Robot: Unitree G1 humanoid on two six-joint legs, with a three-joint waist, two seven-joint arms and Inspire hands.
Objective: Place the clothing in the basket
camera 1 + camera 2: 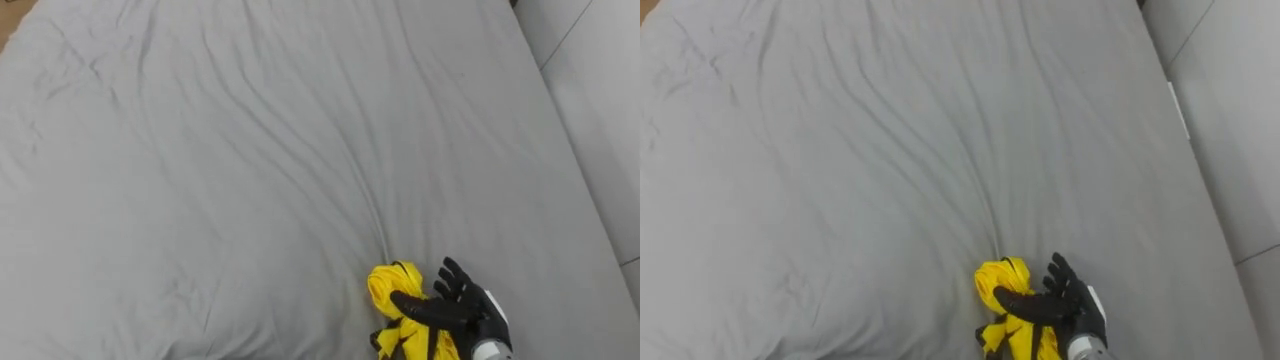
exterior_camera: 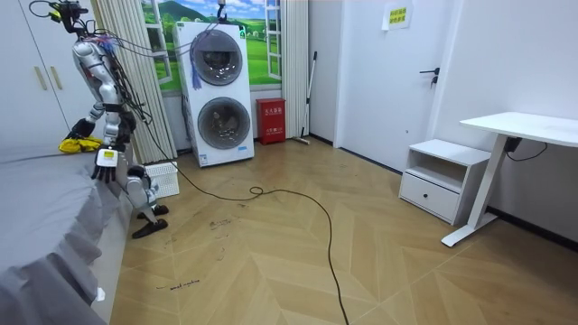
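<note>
**Right hand (image 1: 465,308) pinned on yellow garment (image 1: 385,285) at the bed's near edge**

Right hand lay on the bunched yellow garment, its thumb curled across the middle of the bundle and pressing it toward the palm. The other fingers fanned upward past the cloth rather than wrapping it. It read as a partial hold: the garment caught under the thumb, not gathered into a full fist. The garment sat on the grey bed (image 1: 250,150), close to the edge nearest the robot, with the wide stretch of wrinkled sheet beyond it bare.

In the room view the robot stood against the side of the bed, its left hand (image 2: 104,169) low beside the mattress edge. The white basket (image 2: 163,179) stood on the floor just behind its legs.

The step in hand looked like the pick-up. The grasp was made or nearly made and the lift not yet begun. Next, the fingers would probably need to close round the bundle. Then would come a lift clear of the sheet and a turn away from the bed to reach the basket.

The garment's long axis ran roughly away from the robot. Its rounded, looped end pointed toward the middle of the bed, and its loose tails trailed back toward the robot under the hand.
</note>
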